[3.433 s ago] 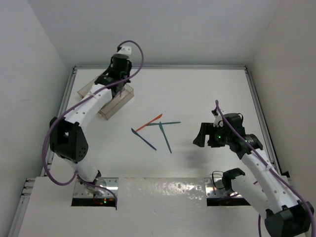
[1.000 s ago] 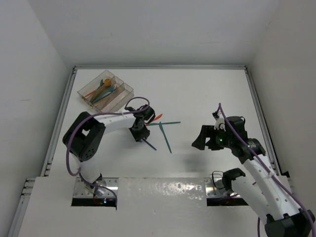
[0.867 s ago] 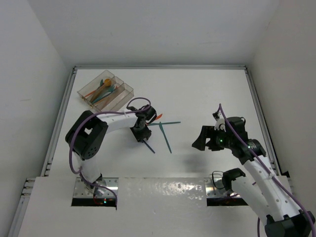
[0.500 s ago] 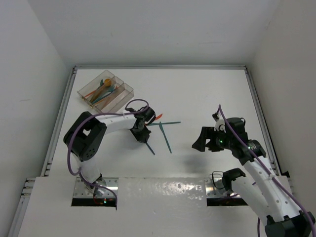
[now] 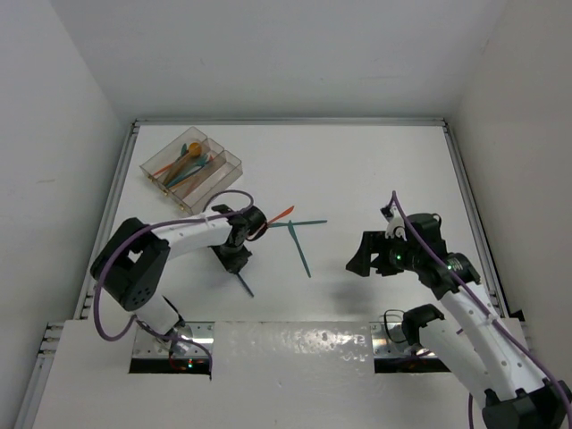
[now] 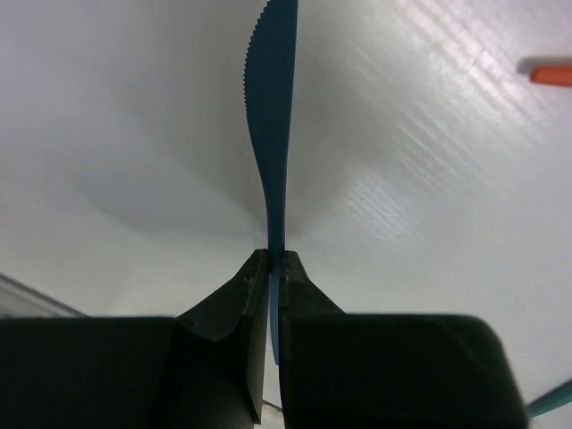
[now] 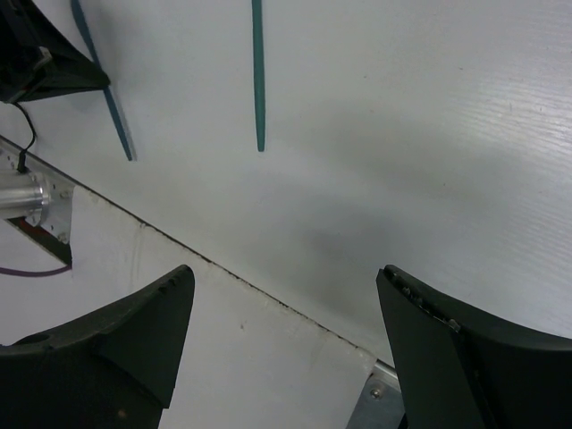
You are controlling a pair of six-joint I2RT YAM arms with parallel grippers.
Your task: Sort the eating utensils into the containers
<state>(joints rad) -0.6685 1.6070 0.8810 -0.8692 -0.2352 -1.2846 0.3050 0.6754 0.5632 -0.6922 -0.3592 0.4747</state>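
Near the front left of the desk (image 5: 375, 170), the left end effector (image 6: 274, 264) now holds the blue knife (image 6: 271, 134) tight and lifts it away from the other utensils (image 5: 300, 252), so it can go to the tray (image 5: 217, 181).

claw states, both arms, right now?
left claw: closed, holding the blue knife by its handle end.
right claw: open, holding nothing.

Bright, even overhead light washes the white worktop (image 5: 375, 161); shadows fall soft, glare speckles its near edge, wrist-view foregrounds blur darkly.
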